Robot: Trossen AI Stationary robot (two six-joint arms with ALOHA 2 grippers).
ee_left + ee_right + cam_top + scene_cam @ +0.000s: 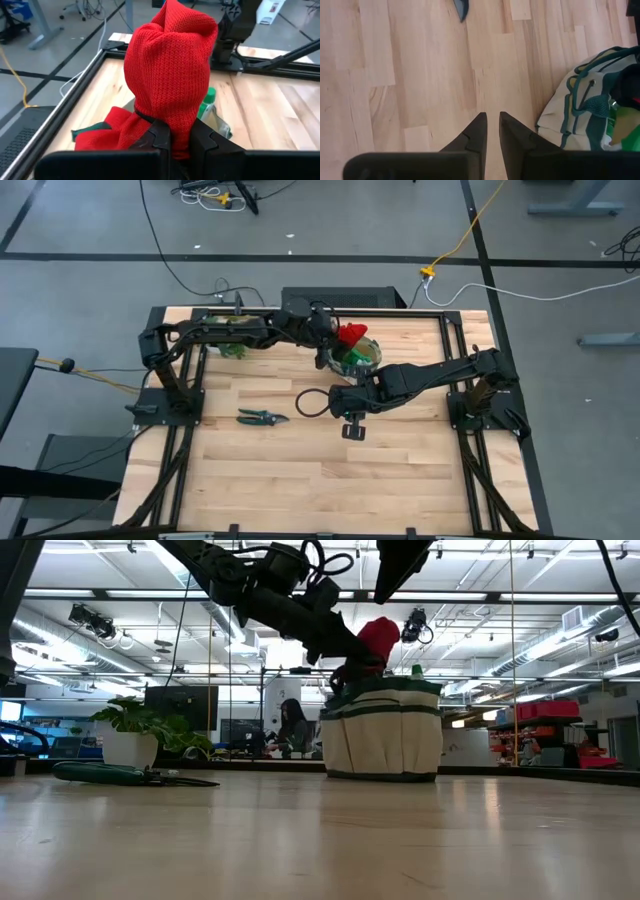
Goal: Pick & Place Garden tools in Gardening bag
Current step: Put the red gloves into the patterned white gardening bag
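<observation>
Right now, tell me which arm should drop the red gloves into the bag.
Left. Its gripper is shut on the red gloves, directly above the gardening bag. The right gripper holds nothing, jaws nearly shut over bare table beside the bag.

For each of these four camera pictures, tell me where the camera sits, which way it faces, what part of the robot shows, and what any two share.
High view: overhead, facing straight down on the table; both arms show.
Low view: table height, facing level across to the bag; the left arm enters from above.
Left wrist view: on the left arm, looking past the left gripper, shut on the red glove.
Right wrist view: on the right arm, facing down at bare wood; the right gripper is shut, empty.
Shared: all four show the bag.
</observation>
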